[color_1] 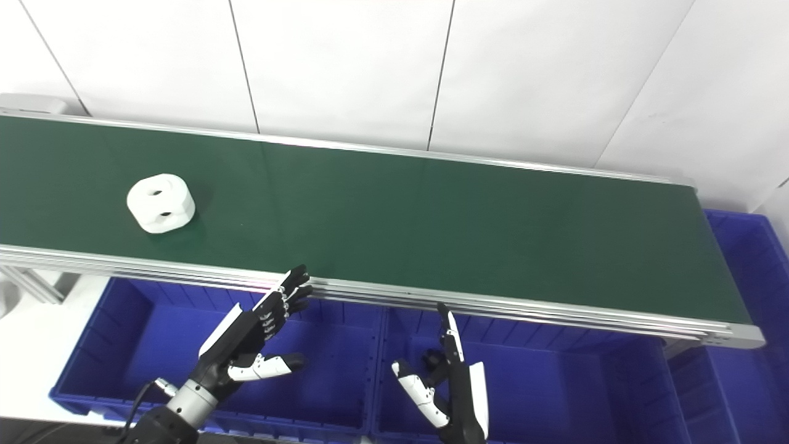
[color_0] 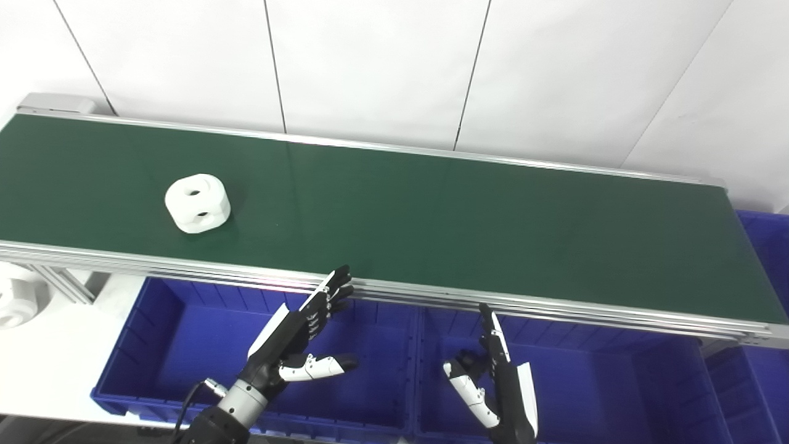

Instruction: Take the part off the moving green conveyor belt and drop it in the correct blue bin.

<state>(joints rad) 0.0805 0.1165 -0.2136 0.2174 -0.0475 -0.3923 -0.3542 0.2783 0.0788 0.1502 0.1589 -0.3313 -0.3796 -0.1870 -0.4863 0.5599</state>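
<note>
A white rounded block part [color_0: 197, 203] with round holes lies on the green conveyor belt [color_0: 431, 216] at its left end. It also shows in the right eye view [color_1: 161, 203]. My left hand [color_0: 302, 336] is open and empty, held above the left blue bin [color_0: 185, 345], fingers reaching up to the belt's near rail. My right hand [color_0: 496, 379] is open and empty, held edge-on above the middle blue bin [color_0: 585, 394]. Both hands are well right of the part and below the belt.
A third blue bin [color_0: 764, 259] stands past the belt's right end. Another white part [color_0: 15, 302] lies on the white table at the left, below the belt frame. A white panelled wall runs behind the belt.
</note>
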